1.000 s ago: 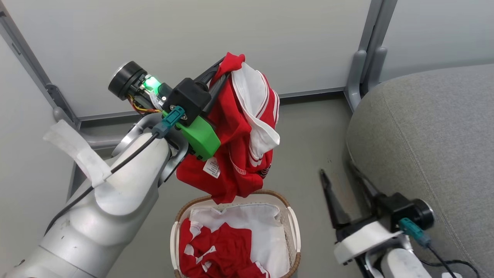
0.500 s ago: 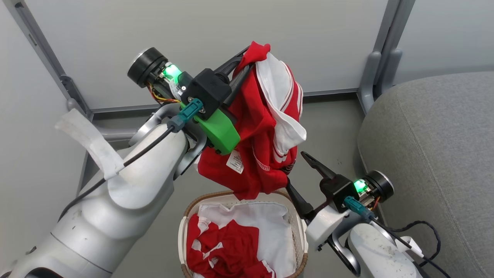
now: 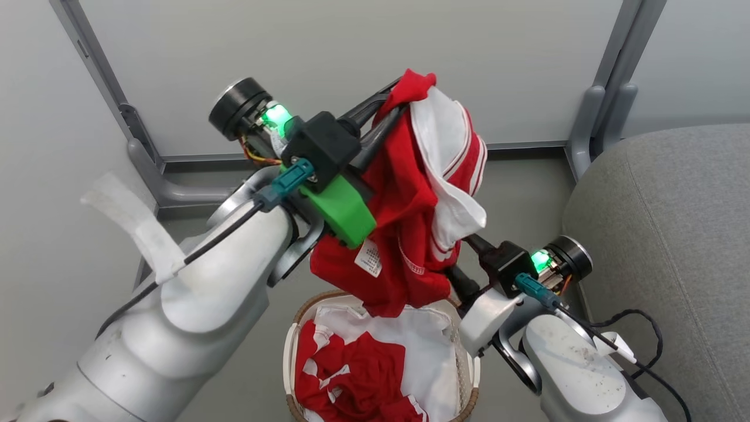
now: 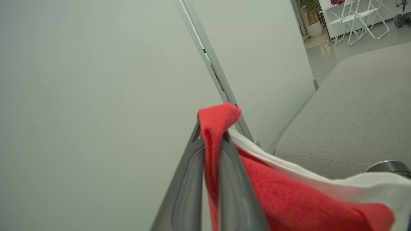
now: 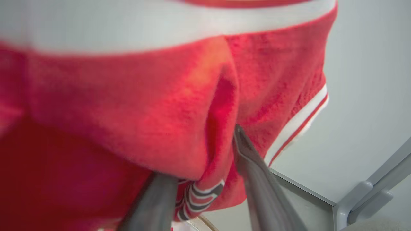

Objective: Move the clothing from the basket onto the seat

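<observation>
Above the oval perforated basket (image 3: 302,309) hangs soft, crumpled red clothing (image 3: 404,234).

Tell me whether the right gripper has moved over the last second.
Yes. The right gripper has swung left, from beside the seat to above the right rim of the basket, its jaws now around a fold of the hanging clothing.

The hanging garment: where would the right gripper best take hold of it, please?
Take the garment by its lower red folds, from the seat side and slightly below. It hangs bunched from the left gripper, so its bottom dangles free over the basket.
</observation>
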{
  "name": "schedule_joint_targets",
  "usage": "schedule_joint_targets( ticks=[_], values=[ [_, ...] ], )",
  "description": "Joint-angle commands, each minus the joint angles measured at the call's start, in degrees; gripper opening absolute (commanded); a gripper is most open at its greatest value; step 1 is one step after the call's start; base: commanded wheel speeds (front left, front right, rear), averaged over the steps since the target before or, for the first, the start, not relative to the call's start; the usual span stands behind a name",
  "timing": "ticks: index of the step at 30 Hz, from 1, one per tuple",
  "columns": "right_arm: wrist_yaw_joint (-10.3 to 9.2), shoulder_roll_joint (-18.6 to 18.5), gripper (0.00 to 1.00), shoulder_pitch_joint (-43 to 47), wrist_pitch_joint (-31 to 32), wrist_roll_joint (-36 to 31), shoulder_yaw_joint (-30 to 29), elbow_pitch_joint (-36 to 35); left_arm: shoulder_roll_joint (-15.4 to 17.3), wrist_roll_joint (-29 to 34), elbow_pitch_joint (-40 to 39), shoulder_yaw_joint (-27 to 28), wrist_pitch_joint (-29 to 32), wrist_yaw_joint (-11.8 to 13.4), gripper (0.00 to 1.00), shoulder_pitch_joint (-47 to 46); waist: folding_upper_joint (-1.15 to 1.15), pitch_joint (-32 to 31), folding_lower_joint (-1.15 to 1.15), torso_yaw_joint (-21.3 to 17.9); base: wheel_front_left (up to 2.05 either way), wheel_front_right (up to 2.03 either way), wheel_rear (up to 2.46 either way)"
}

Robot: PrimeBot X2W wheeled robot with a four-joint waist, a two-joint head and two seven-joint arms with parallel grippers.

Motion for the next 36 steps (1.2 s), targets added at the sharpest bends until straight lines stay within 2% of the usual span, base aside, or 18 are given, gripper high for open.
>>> schedule_joint_targets(
  ticks=[1,6,14,15,16,17,24,29,36],
  values=[
    [-0.06,-0.25,0.0,-0.07,-0.13,-0.12,-0.83,-0.64,0.74,-1.5,0.13,0.61,0.06,0.5,0.0,2.13,0.0,-0.03,0.0,-0.19,0.0,0.0,0.0],
    [-0.06,-0.26,0.0,1.7,-0.13,-0.79,-4.41,-3.35,3.19,-4.24,1.83,2.68,-0.67,1.68,0.0,5.96,0.0,-0.08,0.0,-1.39,0.0,0.0,0.0],
    [-0.06,-0.26,0.0,4.11,-0.12,-2.44,-10.9,-7.83,4.34,-7.7,5.11,4.9,-4.06,3.61,0.0,13.06,0.0,0.1,0.0,-3.81,0.0,0.0,0.0],
    [-0.06,-0.26,0.0,4.29,-0.12,-2.81,-11.74,-8.42,3.99,-7.92,5.39,5.04,-4.6,3.97,0.39,14.09,0.0,0.15,0.0,-4.11,0.0,0.0,0.0],
    [-0.06,-0.26,0.0,4.31,-0.13,-2.99,-12.46,-8.97,3.68,-7.84,5.59,5.07,-5.04,4.31,0.5,15.02,0.0,0.21,0.0,-4.39,0.0,0.0,0.0],
    [-0.06,-0.27,0.0,4.23,-0.12,-3.26,-13.32,-9.68,3.27,-7.62,5.85,5.08,-5.47,4.65,0.99,16.01,0.0,0.29,0.0,-4.69,0.0,0.0,0.0],
    [-0.06,-0.25,0.0,4.24,-0.13,-5.47,-17.48,-13.58,-0.49,-6.13,7.05,5.16,-6.49,5.41,1.0,21.92,0.0,1.14,0.0,-7.04,0.0,0.0,0.0],
    [-0.06,-0.23,0.0,5.18,-0.13,-7.66,-19.93,-15.36,-3.58,-3.96,6.49,6.58,-6.5,4.35,1.0,25.18,0.0,1.71,0.0,-9.45,0.0,0.0,0.0],
    [-0.06,-0.24,0.0,6.98,-0.13,-9.84,-23.54,-18.05,-6.15,-0.76,6.5,7.75,-6.43,2.66,1.0,28.07,0.0,2.91,0.0,-14.38,0.0,0.0,0.0]
  ],
)
